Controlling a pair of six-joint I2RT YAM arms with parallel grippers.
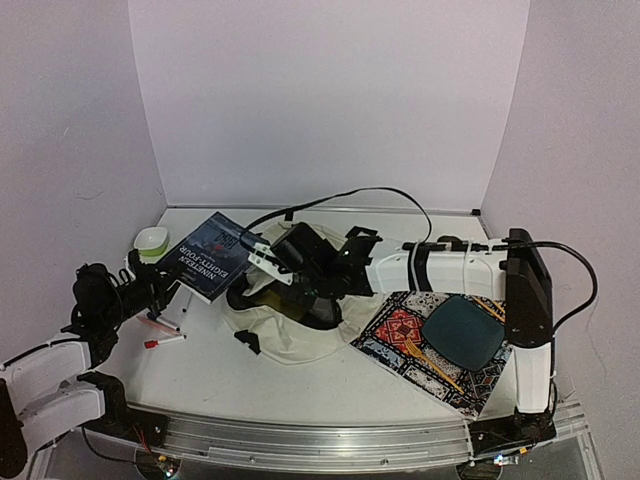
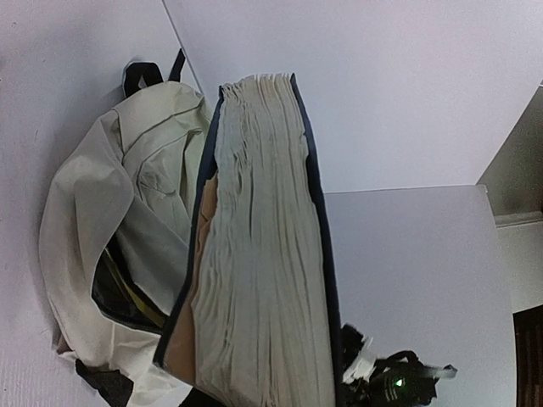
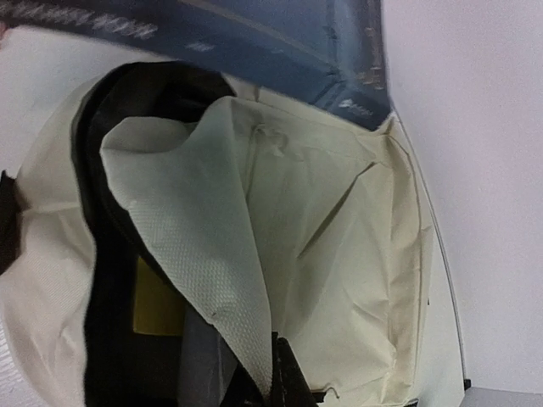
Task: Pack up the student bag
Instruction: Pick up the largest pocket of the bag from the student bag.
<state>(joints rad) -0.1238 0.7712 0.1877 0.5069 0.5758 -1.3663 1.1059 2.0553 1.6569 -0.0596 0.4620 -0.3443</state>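
Note:
The student bag [image 1: 290, 335], cream fabric with black trim, lies mid-table with its mouth open toward the front. My right gripper [image 3: 285, 383] is shut on the edge of the bag's cream flap [image 3: 195, 229] and holds it up. Dark lining and a yellow item [image 3: 157, 298] show inside. A thick blue book [image 1: 211, 256] tilts at the bag's left rim. Its page edge [image 2: 259, 254] fills the left wrist view, and my left gripper [image 1: 168, 285] is shut on its near end. The left fingers themselves are hidden.
A colourful patterned placemat [image 1: 400, 335] lies right of the bag with a dark teal plate [image 1: 462, 330] and a yellow utensil [image 1: 432, 362] on it. A small green-and-white bowl [image 1: 152, 240] sits back left. Red-tipped pens [image 1: 163, 342] lie near the left arm.

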